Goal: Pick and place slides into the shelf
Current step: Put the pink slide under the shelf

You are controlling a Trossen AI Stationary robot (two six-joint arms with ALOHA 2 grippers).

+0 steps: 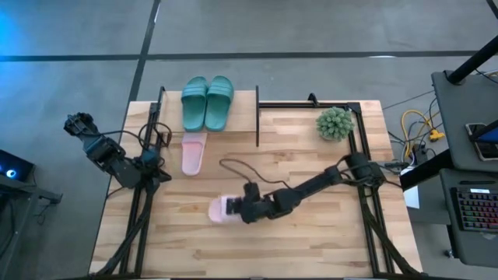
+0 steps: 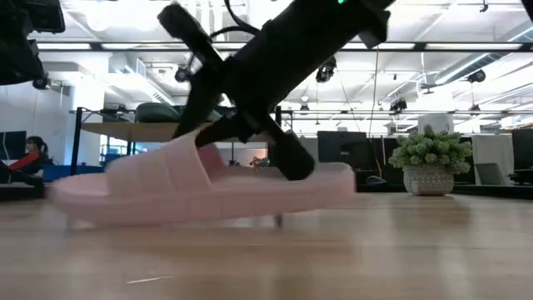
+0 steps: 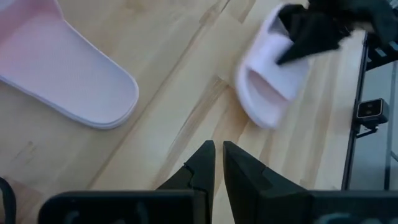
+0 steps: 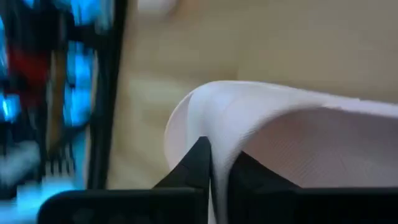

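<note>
A teal pair of slides (image 1: 207, 102) lies on the shelf (image 1: 257, 117) at the table's far edge. One pale pink slide (image 1: 193, 152) lies flat on the table just near of the shelf, also seen in the left wrist view (image 3: 62, 74). The second pink slide (image 1: 218, 208) is in the middle of the table near its near edge, with my right gripper (image 1: 233, 208) shut on it. My left gripper (image 3: 217, 152) hovers shut over bare wood at the table's left side. My right gripper (image 4: 219, 152) pinches the wide strap (image 4: 214, 121) of the pink slide (image 2: 208, 187) at its edge, between the two fingers. The arm comes at it slanting down from the table's right. The slide sits about level, low over the table; I cannot tell whether its sole touches.
A fuzzy green plant in a pot (image 1: 334, 123) stands near the table's far right corner. A black cable (image 1: 249, 175) loops over the wood behind the right arm. Black frame rails (image 1: 366, 210) run along both side edges. Free wood lies between the shelf and the held slide.
</note>
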